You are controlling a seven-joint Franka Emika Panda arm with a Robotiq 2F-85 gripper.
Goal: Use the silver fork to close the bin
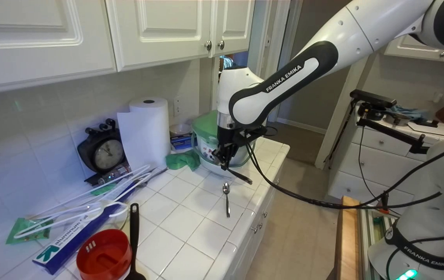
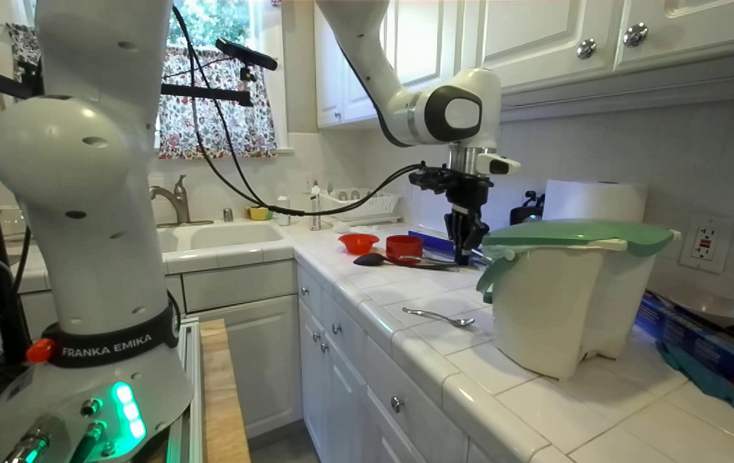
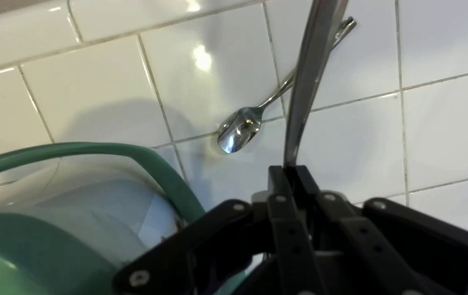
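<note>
Slim silver metal fork (image 3: 305, 78) held beside whitish plastic bin (image 2: 540, 308) with round green plastic lid (image 2: 572, 233); fork swivel looks the main risk.

Black two-finger gripper (image 3: 291, 176) pinched nearly together on the fork; far end leaves the wrist view, tines unseen, fork by best guess. Bin stands near it on the white tiled counter (image 1: 200, 229), lid over the top; from where I stand, can't tell if seated. Tip-only pinch on smooth metal: pressing the lid could twist or slide the fork loose. Curved green plastic handle (image 3: 168, 180) beside the gripper could snag on a low sweep and drag the bin. Shiny silver metal spoon (image 3: 240, 129) below might get knocked.
</note>
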